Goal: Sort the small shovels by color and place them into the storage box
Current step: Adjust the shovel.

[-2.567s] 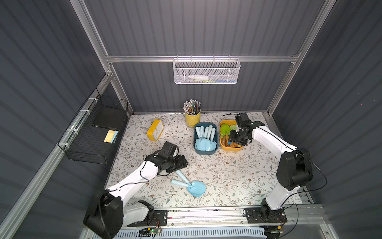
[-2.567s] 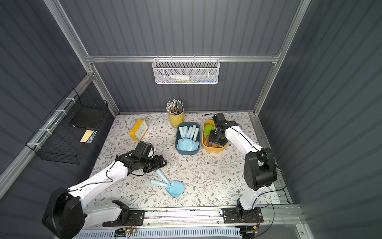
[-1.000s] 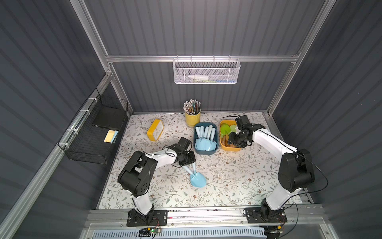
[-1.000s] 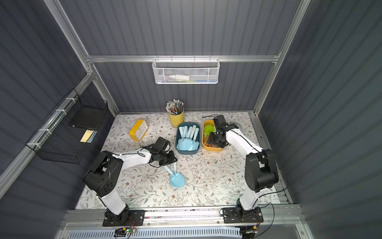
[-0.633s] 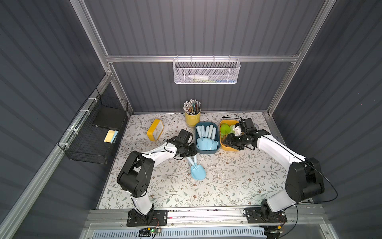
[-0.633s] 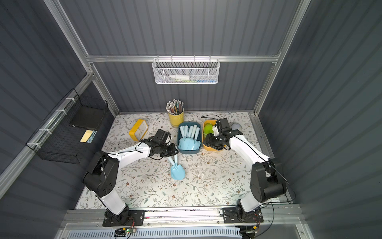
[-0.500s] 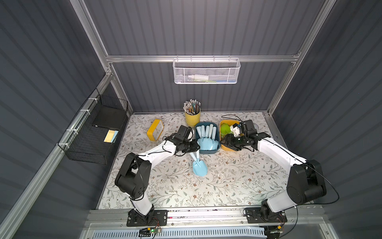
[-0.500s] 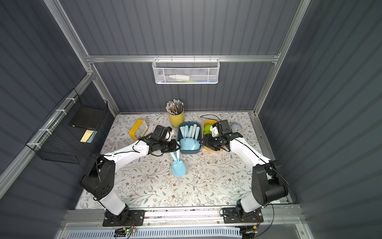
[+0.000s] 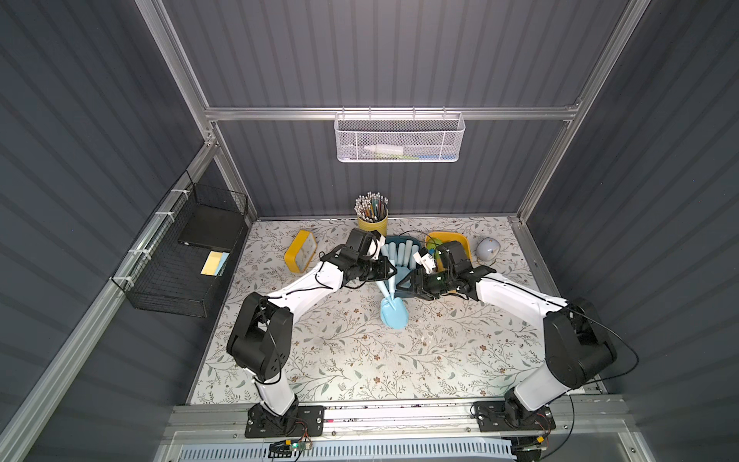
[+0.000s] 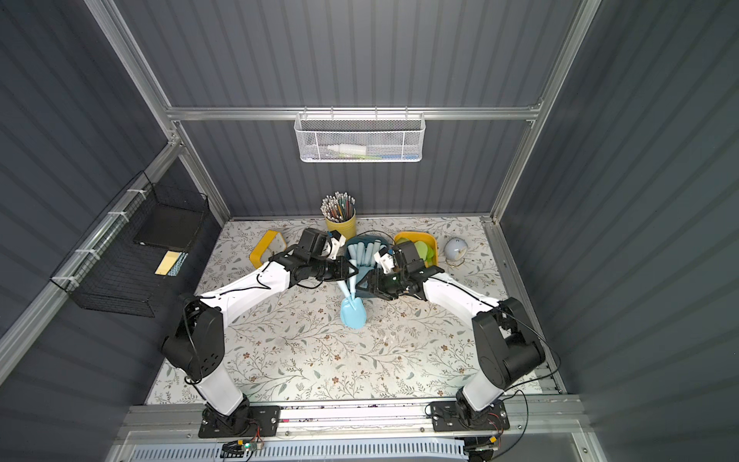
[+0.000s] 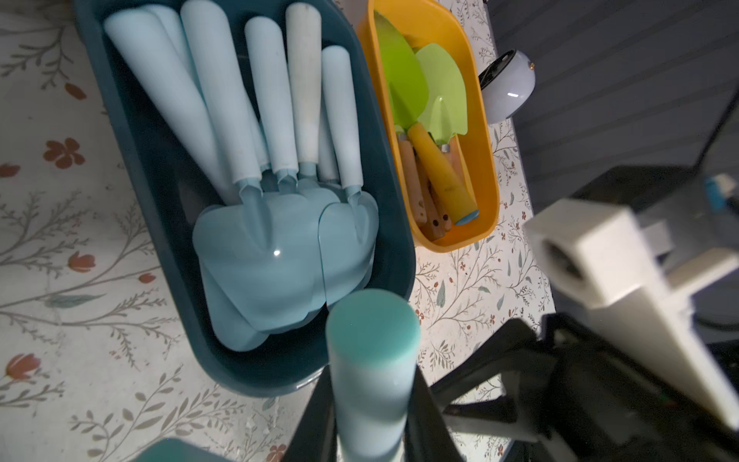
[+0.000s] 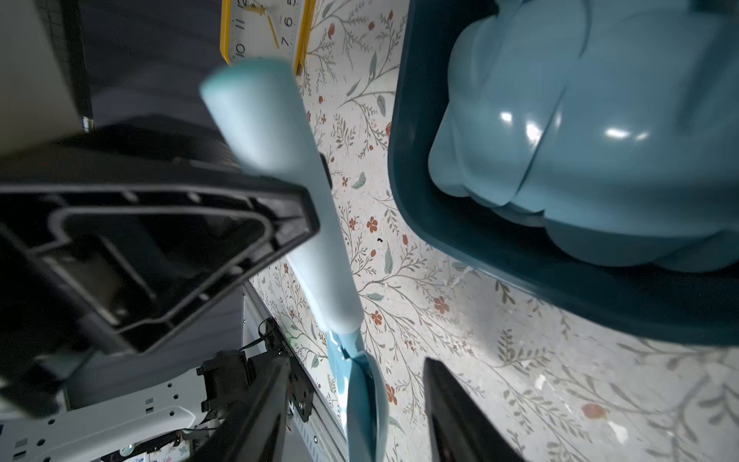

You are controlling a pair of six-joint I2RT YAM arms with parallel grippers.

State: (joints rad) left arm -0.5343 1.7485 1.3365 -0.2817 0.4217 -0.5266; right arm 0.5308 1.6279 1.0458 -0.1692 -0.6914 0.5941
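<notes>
Claws of both arms meet just in front of the dark teal box (image 11: 260, 368), near the middle of the floral counter (image 9: 340, 360). The left claw (image 9: 392, 274) is clenched on the handle of a pale blue shovel (image 9: 394, 314). The shovel hangs nearly upright, handle up and blade down, just outside the box's near end. In the left wrist view the round handle end stands up between the two dark fingers (image 11: 314, 424). I cannot tell whether the blade tip touches the counter, nor whether a second blue shovel is nested against this one. The right claw (image 12: 357, 360) faces it from the other side, released. In the right wrist view the blade shows in the gap between its jaws and touches neither. Inside the teal box lie the other pale blue shovels (image 11: 280, 256), handles toward the back wall and blades stacked at the near end. Just beside it the yellow box (image 11: 488, 168) holds the green shovels (image 11: 404, 80), blades toward the back. Behind the boxes stands a yellow cup of pencils (image 9: 374, 224). A yellow clock (image 9: 300, 252) sits to their left and a small white dome (image 9: 488, 250) to their right.
</notes>
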